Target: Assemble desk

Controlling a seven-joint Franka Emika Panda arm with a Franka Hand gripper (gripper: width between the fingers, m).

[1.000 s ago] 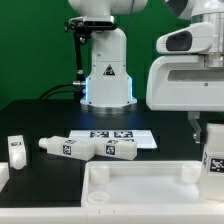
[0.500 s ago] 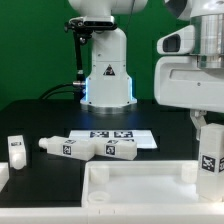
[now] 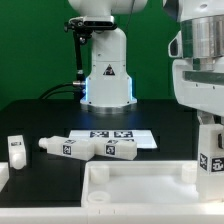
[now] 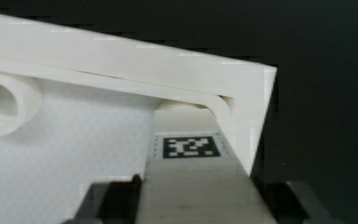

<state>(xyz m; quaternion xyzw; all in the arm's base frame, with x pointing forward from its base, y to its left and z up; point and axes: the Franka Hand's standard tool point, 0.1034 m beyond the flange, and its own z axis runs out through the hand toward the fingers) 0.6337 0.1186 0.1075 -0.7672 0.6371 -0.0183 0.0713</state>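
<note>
Where the near edge of the surface (image 3: 40, 120) runs off the exterior view's right, a white desk leg (image 3: 210, 160) is held upright. Its long axis is vertical, one tag faces the exterior camera, and its lower end is down at the right end of the tabletop panel (image 3: 130, 178). Whether it touches the panel I cannot tell.

The hand (image 4: 194, 205) is clamped on this leg from above, with fingers (image 4: 108, 203) on either side of it in the wrist view. The arm stands over that corner, its wrist pointing straight down.

The panel lies flat along the near edge, its long axis across the exterior view. In the wrist view, one of its corners and a round socket (image 4: 2, 105) show beyond the held leg.

A second leg (image 3: 68, 148) and a third leg (image 3: 120, 148) lie on their sides, end to end, near the middle of the surface. They are just in front of the marker board (image 3: 120, 134). A fourth leg (image 3: 15, 150) lies on its side by the edge at the exterior view's left.
</note>
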